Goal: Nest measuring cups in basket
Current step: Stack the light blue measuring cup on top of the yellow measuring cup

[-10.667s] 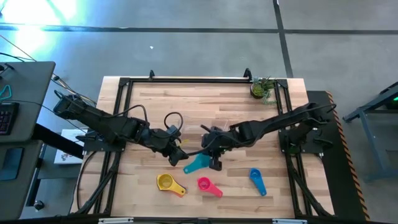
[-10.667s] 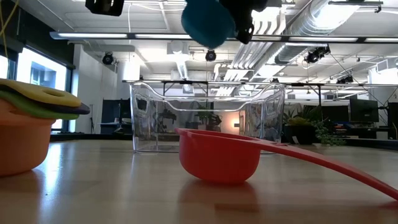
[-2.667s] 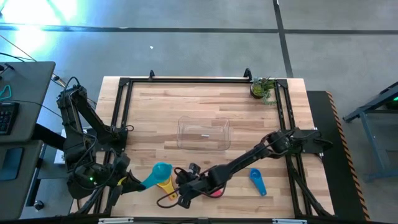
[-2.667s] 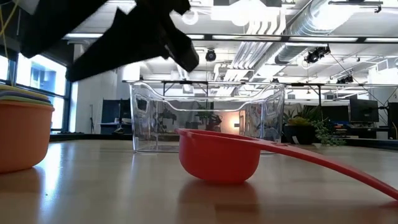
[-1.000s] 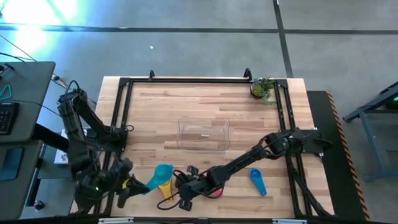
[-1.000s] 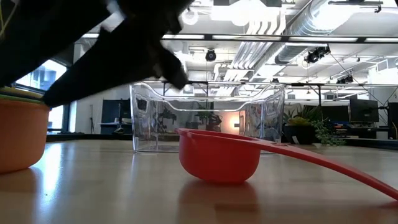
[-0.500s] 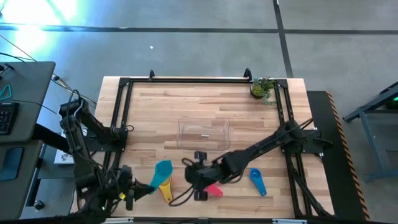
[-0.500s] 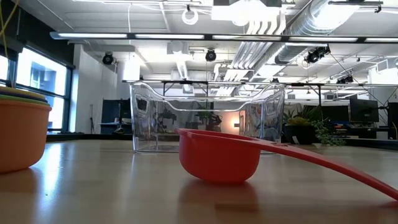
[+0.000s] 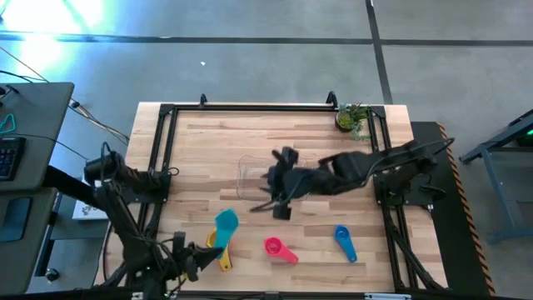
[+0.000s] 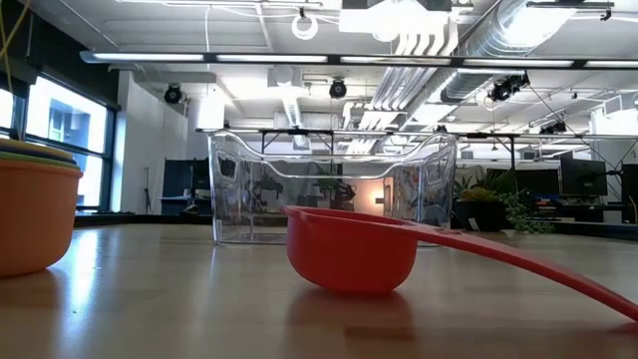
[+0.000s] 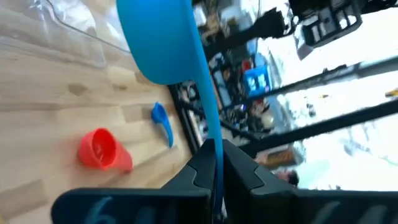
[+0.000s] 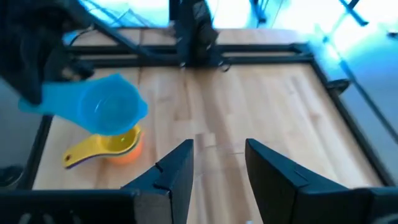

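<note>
My left gripper (image 9: 200,250), at the table's near left, is shut on a teal measuring cup (image 9: 226,222) held over a stack of nested cups (image 9: 223,258), whose orange outer cup (image 10: 35,214) sits on the table. A coral cup (image 9: 279,248) and a blue cup (image 9: 343,242) lie on the wood near the front edge. The clear basket (image 9: 250,167) stands mid-table. My right gripper (image 9: 279,198) hangs open above the basket's near side, with nothing between its fingers (image 12: 180,165). My left gripper pinches the teal cup's flat handle (image 11: 210,124) between its two fingers, toward the handle's free end. The fingers come about level from the table's near left and cross the handle at an angle. The bowl (image 11: 155,37) sticks out beyond the fingertips, lifted clear of the table.
A small potted plant (image 9: 351,117) stands at the far right corner. A black frame (image 9: 250,107) runs around the tabletop. Bare wood lies between the basket and the cups at the front.
My right gripper has risen from beside the cup stack and gone toward the far right, ending over the basket, still open. My left gripper has sunk a little and rolled, keeping its hold; the teal cup stays over the stack.
</note>
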